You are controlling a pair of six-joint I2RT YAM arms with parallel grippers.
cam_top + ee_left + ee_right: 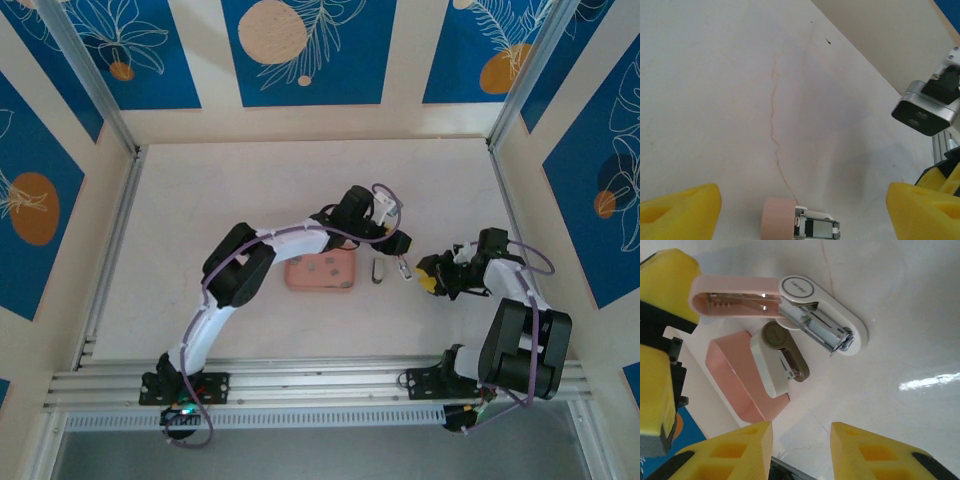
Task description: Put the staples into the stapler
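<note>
The stapler [805,315] lies hinged open on the table, its pink lid [735,297] swung to the left and its white base with the bare metal magazine to the right. In the top view the stapler [403,265] lies right of the pink tray [342,280]. Tiny grey specks on the tray floor are the staples [328,266]. My left gripper [804,200] hangs over the stapler's [800,225] pink end, wide open, its yellow fingers [665,285] on either side without touching. My right gripper [801,430] is open and holds nothing, a short way right of the stapler.
A small beige and brown stapler-like tool [780,360] lies between the tray [740,385] and the stapler. The right arm's wrist camera [925,107] is close on the left gripper's right. Panelled walls enclose the table on three sides.
</note>
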